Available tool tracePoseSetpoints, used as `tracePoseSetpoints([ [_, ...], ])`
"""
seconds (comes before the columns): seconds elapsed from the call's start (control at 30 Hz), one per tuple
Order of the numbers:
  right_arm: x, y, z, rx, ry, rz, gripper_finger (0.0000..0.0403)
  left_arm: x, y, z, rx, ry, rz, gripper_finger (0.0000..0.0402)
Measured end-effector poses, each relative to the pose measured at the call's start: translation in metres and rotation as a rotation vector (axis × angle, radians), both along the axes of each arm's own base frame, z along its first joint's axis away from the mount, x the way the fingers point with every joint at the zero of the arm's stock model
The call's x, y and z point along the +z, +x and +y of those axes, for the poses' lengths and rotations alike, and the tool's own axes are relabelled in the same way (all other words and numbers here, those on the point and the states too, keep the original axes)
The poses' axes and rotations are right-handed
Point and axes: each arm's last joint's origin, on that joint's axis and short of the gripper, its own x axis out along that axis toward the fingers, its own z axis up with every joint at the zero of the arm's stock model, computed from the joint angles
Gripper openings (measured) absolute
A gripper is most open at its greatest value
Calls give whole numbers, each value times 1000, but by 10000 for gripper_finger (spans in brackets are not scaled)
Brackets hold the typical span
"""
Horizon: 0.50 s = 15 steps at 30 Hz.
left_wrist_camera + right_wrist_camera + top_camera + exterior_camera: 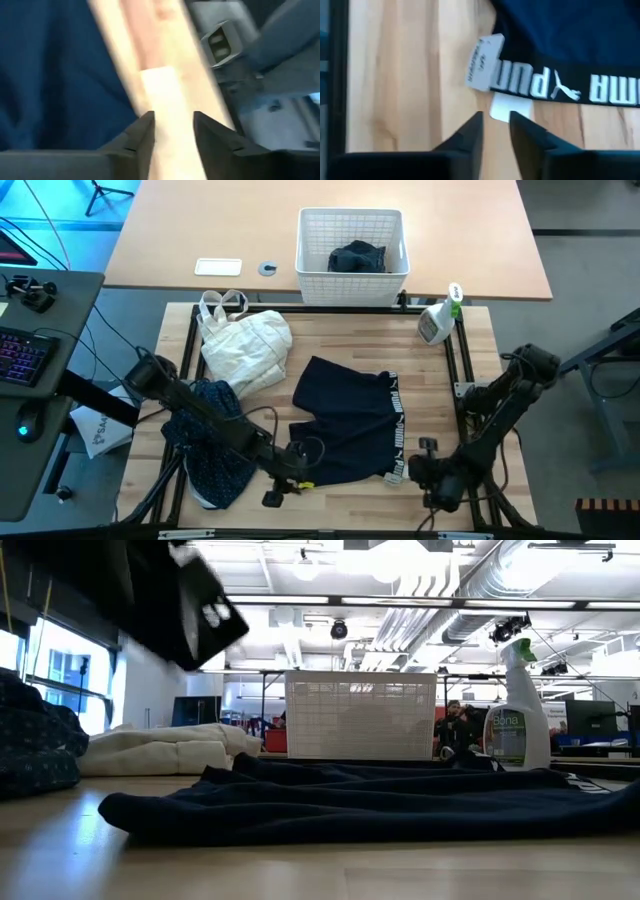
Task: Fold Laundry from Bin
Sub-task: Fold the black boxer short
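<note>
Hovering at the front edge of the table, the left gripper (283, 488) shows its two dark fingers (142, 132) a little apart with only bare wood between them, so it is released and grasps nothing; in the left wrist view the dark navy shorts (350, 425) lie just beside the fingers. The right gripper (420, 470) sits low at the front right, just off the corner of the same garment, and its fingers (472, 132) stand narrowly parted over bare wood, holding nothing, with a white care label (480, 62) and the black waistband (560, 87) with white lettering just beyond the tips. The shorts are spread flat on the middle of the wooden table (470, 350), the waistband running along their right side. Left of them, under the left arm, a navy dotted shirt (215, 440) lies bunched near the front left. A cream cloth bag (245, 345) with loop handles rests behind that shirt, at the left back of the table. The white lattice bin (352, 242) stands on the farther tabletop behind, with one dark garment (357, 258) inside. A spray bottle (438, 320) stands near the back right corner of the wooden table.
</note>
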Motion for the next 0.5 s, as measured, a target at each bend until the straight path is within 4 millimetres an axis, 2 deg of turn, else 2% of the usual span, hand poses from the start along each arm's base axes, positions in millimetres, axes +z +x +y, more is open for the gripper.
tracePoseSetpoints([
  [0.13, -11, -9, -1, -6, 14, -53, 165, -26, 4, -3, 61, 80, 32, 165],
  [0.27, -19, -9, 1, 0, 92, -78, 212, -45, 8, -5, 84, 103, 75, 176],
  [0.37, -18, -8, 3, 3, 109, -91, 225, -49, 14, -10, 69, 126, 66, 171],
  [0.5, -17, -6, 6, 72, 108, -120, 220, -52, 20, -18, 44, 160, 88, 148],
])
